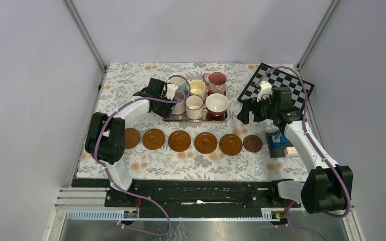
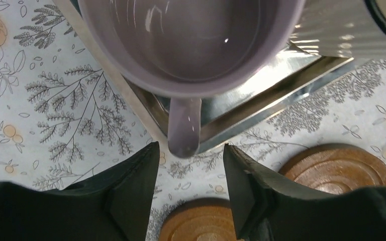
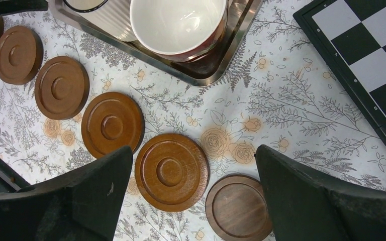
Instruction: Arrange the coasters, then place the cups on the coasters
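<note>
Several brown coasters (image 1: pixel 179 141) lie in a row across the table, the darker one (image 1: pixel 253 143) at the right end. Several cups stand on a silver tray (image 1: pixel 201 119) behind the row. My left gripper (image 1: pixel 167 103) is at the tray's near left corner. In the left wrist view its jaws (image 2: pixel 191 147) are apart on either side of the tip of the lilac cup's (image 2: pixel 191 45) handle (image 2: pixel 183 125), without touching it. My right gripper (image 3: pixel 193 150) hangs open and empty above a brown coaster (image 3: pixel 171 171) and the darker coaster (image 3: pixel 238 208).
A chessboard (image 1: pixel 276 88) lies at the back right. Blue toy bricks (image 1: pixel 277 138) sit by the right arm, just right of the coaster row. A dark red cup with a white inside (image 3: pixel 178 25) stands at the tray's (image 3: pixel 206 70) near right corner.
</note>
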You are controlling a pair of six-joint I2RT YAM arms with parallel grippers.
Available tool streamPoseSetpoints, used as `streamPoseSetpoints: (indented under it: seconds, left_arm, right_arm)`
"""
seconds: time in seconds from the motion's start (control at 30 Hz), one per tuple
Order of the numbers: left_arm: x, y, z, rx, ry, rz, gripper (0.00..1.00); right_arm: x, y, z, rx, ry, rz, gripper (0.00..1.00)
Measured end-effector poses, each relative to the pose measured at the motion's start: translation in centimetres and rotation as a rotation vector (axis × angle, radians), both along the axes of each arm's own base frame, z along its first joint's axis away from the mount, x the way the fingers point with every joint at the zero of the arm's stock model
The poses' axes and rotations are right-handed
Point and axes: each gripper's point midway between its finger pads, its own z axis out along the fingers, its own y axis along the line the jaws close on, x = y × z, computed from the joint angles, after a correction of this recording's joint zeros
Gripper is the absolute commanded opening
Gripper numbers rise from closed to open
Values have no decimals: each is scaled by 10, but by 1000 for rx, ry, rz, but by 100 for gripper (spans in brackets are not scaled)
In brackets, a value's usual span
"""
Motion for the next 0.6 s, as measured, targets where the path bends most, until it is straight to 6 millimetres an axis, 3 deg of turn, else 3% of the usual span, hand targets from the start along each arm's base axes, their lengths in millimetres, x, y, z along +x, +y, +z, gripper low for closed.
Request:
streamPoseSetpoints:
  seconds: [0.6]
  left_arm:
    - [32, -15, -25, -34, -32, 33, 30]
  right_arm:
    - [3, -4, -3, -10, -6, -21, 100]
